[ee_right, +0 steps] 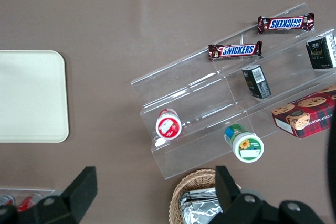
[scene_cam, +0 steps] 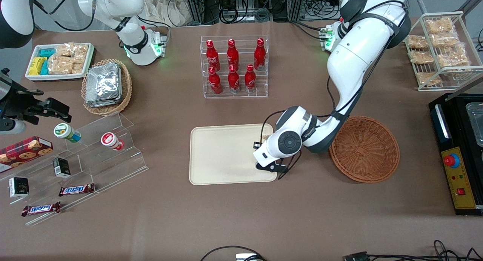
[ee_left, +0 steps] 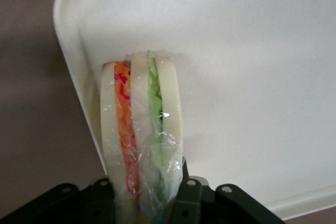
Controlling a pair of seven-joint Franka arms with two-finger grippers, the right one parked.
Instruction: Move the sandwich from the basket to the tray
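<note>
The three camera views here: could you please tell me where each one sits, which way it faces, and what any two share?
Front view: high above the table, looking down; both arms show, the gripper over the tray beside the basket.
Left wrist view: on the working arm, facing the tray; gripper shut on the sandwich.
Right wrist view: on the parked arm, looking down at Snickers bars; its own fingers show.
Shared: all three see the tray.

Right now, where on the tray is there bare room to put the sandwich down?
Most of the tray is bare, from its middle toward the parked arm's end. Only the edge beside the basket is occupied: there the gripper holds the sandwich.
</note>
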